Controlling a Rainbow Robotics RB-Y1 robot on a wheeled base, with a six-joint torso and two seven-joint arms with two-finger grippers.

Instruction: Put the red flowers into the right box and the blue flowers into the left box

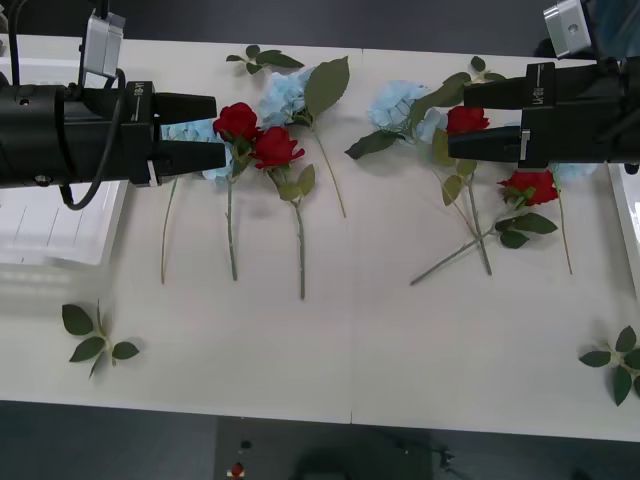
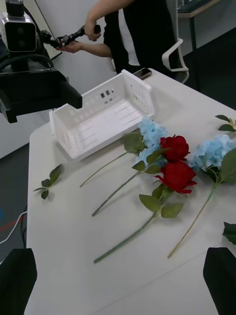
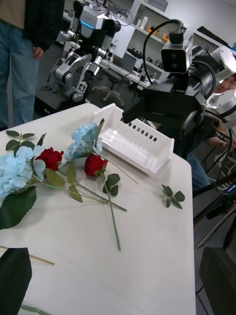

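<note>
Four red roses lie on the white bench (image 1: 330, 360), all of them between the two boxes. Taking the left box (image 1: 50, 235) as the landmark: the first pair of red roses (image 1: 257, 135) lies near it, just past the left end effector (image 1: 205, 130), blooms almost touching, stems pointing toward the robot. A pale blue hydrangea cluster (image 1: 283, 95) sits just behind that pair, and another patch of blue (image 1: 190, 130) shows between the left end effector's fingers, which are spread apart and grasp nothing. The second pair of red roses (image 1: 530, 185) lies well away from the left box, close to the right box (image 1: 630, 215); one of its blooms (image 1: 466, 119) sits between the fingers of the right end effector (image 1: 455, 120), which are likewise released and hover above the bench. More blue hydrangea (image 1: 400, 105) lies beside that bloom. Both boxes hold no flowers. Loose leaf sprigs (image 1: 95, 340) rest near the front edge by the left box, and another sprig (image 1: 618, 362) lies at the far end.
</note>
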